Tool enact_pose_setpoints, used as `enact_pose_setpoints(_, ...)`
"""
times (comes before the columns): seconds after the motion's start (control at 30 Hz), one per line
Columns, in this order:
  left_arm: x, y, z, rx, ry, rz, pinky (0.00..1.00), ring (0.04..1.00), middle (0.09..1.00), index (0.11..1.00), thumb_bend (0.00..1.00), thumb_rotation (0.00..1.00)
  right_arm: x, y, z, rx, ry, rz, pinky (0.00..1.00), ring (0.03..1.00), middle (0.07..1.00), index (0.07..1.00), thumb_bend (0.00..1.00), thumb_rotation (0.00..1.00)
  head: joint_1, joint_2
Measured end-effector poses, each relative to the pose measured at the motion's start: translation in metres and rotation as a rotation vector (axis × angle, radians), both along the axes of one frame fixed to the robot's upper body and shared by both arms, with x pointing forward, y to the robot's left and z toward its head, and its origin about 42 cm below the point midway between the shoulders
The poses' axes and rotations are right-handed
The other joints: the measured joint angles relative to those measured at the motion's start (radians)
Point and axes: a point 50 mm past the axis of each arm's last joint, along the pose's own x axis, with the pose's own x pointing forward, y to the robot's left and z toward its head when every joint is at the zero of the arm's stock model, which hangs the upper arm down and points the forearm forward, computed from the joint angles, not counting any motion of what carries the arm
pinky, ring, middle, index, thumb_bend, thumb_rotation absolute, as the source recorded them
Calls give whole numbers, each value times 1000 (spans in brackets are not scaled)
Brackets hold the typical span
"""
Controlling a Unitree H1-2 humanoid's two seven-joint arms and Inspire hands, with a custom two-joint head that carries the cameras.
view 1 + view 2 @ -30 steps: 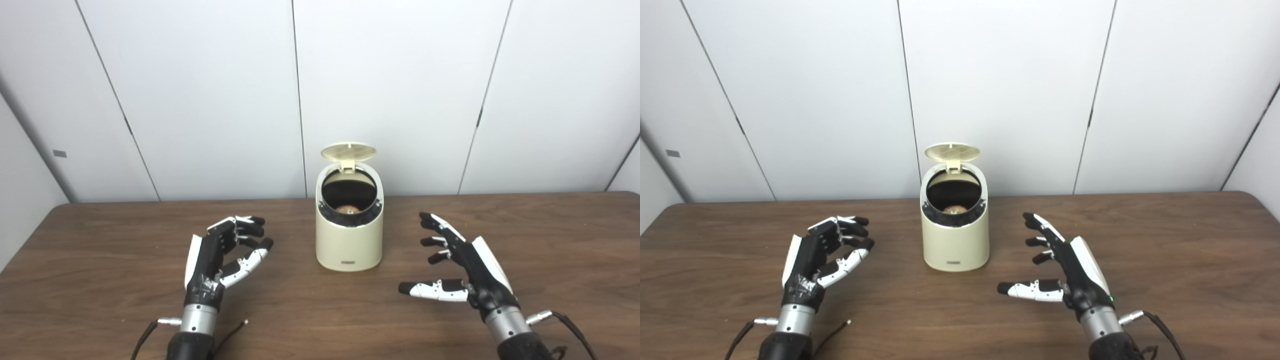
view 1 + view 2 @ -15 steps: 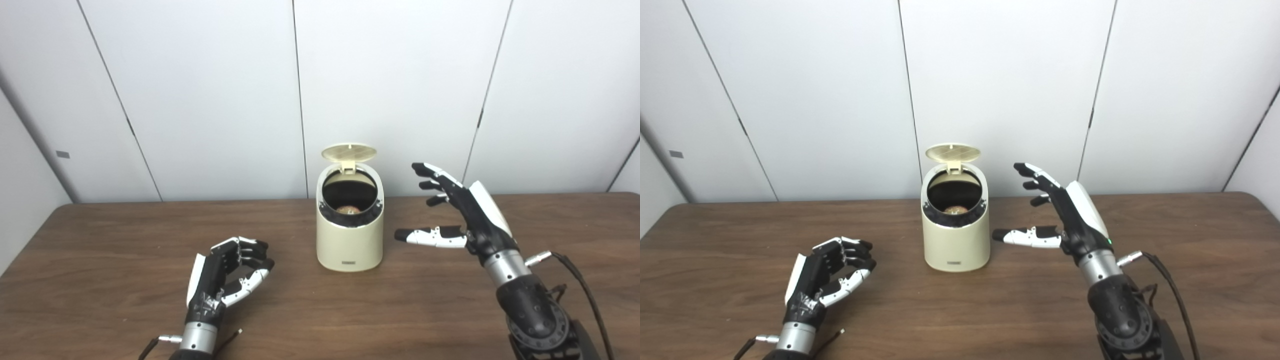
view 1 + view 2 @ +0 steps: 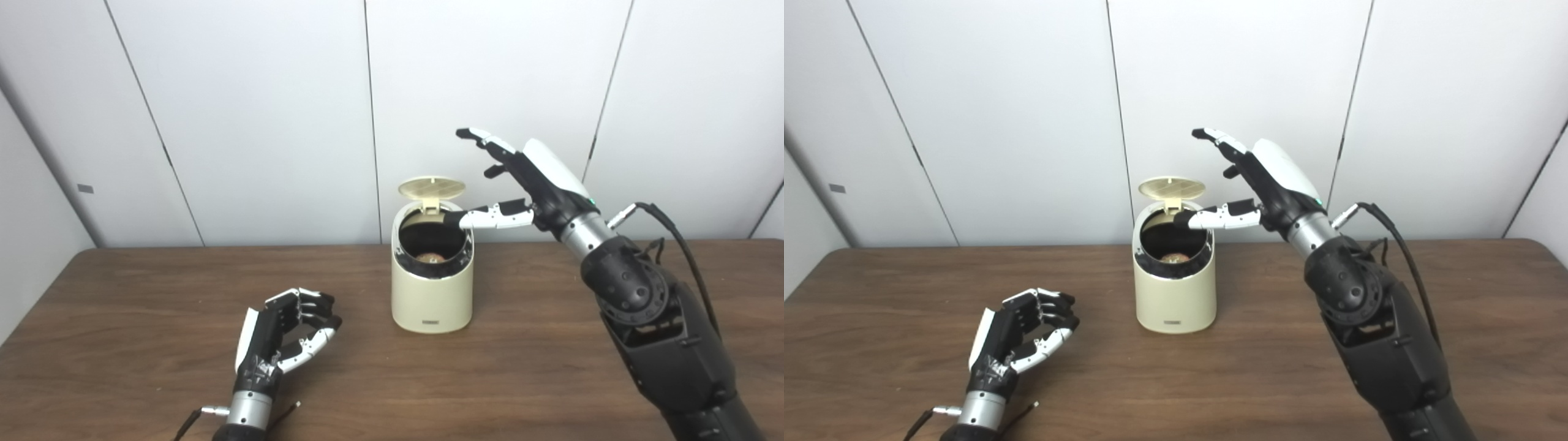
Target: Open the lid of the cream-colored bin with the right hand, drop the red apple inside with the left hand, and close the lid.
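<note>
— White wall panels behind, brown table (image 3: 551,367) below. Where's the apple (image 3: 431,256)?
— Inside the cream bin (image 3: 432,300), its lid (image 3: 431,187) up. My right hand (image 3: 531,177) hovers spread at its two o'clock; my left hand (image 3: 278,335), loosely curled and empty, rests at eight.

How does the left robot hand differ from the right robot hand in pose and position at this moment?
The left robot hand sits low over the brown wooden table, fingers curled; the right robot hand is raised beside the open lid of the cream-colored bin, fingers spread. The left hand is apart from the bin; the right hand's thumb reaches over its opening. Both hold nothing.
</note>
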Motion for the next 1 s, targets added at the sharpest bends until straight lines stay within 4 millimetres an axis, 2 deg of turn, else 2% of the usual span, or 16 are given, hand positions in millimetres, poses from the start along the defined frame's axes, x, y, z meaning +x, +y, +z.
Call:
enact_pose_setpoints(0.1, 0, 0, 0, -4, 0, 3, 495, 567, 629, 497, 509, 34, 2, 4, -3, -92, 35, -12, 786, 911, 901, 880, 646, 670, 0, 0)
enact_pose_setpoints(0.27, 0, 0, 0, 0, 0, 3, 500, 565, 627, 497, 510, 37, 8, 9, -8, -144, 76, -8, 809, 924, 888, 856, 658, 669, 2, 2)
enact_pose_setpoints(0.43, 0, -1, 0, -1, 0, 3, 493, 564, 626, 497, 510, 35, 9, 17, -5, -176, 75, 23, 772, 887, 844, 816, 663, 652, 15, 8)
enact_pose_setpoints(0.73, 0, -1, 0, -3, 14, 5, 501, 570, 633, 497, 510, 36, 5, 19, -2, -178, 59, 63, 779, 876, 761, 719, 662, 572, 18, 15)
enact_pose_setpoints(1.0, 0, -1, 0, -4, 15, 5, 495, 566, 633, 497, 509, 35, -6, 17, -2, -191, 8, 122, 752, 874, 735, 701, 654, 564, 20, 17)
